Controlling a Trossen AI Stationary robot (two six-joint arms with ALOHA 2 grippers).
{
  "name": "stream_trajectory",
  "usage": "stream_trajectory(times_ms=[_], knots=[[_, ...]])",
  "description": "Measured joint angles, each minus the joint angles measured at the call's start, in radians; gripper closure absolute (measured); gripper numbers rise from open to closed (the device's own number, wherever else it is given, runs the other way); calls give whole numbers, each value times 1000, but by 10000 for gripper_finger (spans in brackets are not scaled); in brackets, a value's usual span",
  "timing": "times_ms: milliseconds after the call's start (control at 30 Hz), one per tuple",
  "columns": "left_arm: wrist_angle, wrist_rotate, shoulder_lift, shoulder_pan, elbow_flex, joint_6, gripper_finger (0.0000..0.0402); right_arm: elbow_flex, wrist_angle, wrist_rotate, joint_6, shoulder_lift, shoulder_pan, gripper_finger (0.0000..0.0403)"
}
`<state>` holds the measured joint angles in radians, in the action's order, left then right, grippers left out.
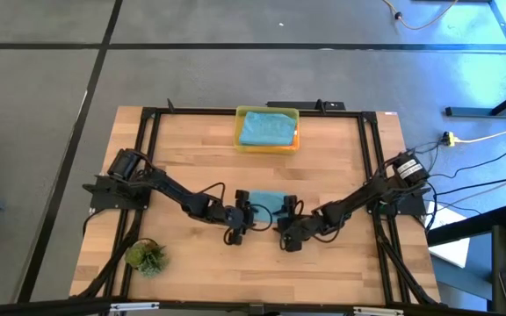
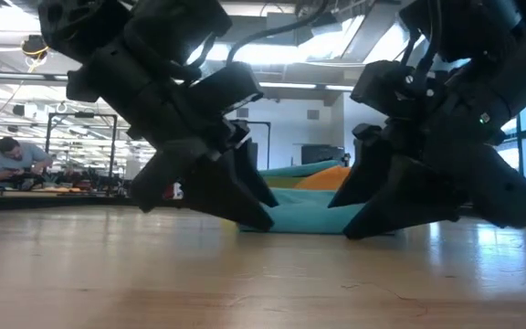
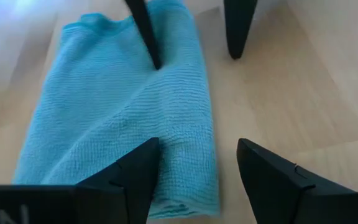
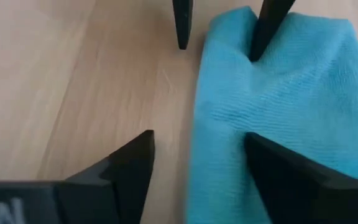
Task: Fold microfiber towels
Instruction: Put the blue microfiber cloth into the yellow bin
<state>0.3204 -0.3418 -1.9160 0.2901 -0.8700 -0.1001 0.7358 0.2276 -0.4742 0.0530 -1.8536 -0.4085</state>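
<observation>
A teal-blue microfiber towel (image 1: 269, 202), folded into a small rectangle, lies flat on the wooden table between my two grippers; it also shows in the low view (image 2: 310, 216). My left gripper (image 1: 242, 215) is open at the towel's left end, astride its near long edge (image 3: 197, 163). My right gripper (image 1: 290, 225) is open at the right end, astride the same edge (image 4: 197, 134). Another teal-blue towel (image 1: 266, 128) lies on top in the yellow bin (image 1: 241, 140), with orange cloth (image 1: 295, 136) showing beside it. The green towel is hidden. My left gripper comes down slanting from the table's left. One fingertip (image 3: 143, 163) stands on the towel's top just inside the near edge (image 3: 185, 155); the other (image 3: 260, 163) stands on bare wood. The towel lies flat. My right gripper comes down slanting from the table's right. One fingertip (image 4: 261, 149) stands on the towel's top just inside the near edge (image 4: 211, 124); the other (image 4: 138, 149) stands on bare wood. The towel lies flat, not lifted.
The yellow bin stands at the table's far edge, in the middle. A small green plant tuft (image 1: 146, 256) sits at the near left corner. Bare wood lies to the near side of the towel (image 1: 262, 263). A person (image 2: 12, 157) sits far off in the room.
</observation>
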Motion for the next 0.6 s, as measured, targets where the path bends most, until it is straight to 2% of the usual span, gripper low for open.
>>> stream_trajectory(times_ms=[300,500,600], knots=[[2,-39,1,0,0,-29,191,-1,-20,-49,20,-8,7,271],[11,-43,12,7,0,-45,189,-4,-33,-83,59,-9,10,380],[6,-86,13,26,-14,-77,189,-6,-40,-75,130,3,17,387]])
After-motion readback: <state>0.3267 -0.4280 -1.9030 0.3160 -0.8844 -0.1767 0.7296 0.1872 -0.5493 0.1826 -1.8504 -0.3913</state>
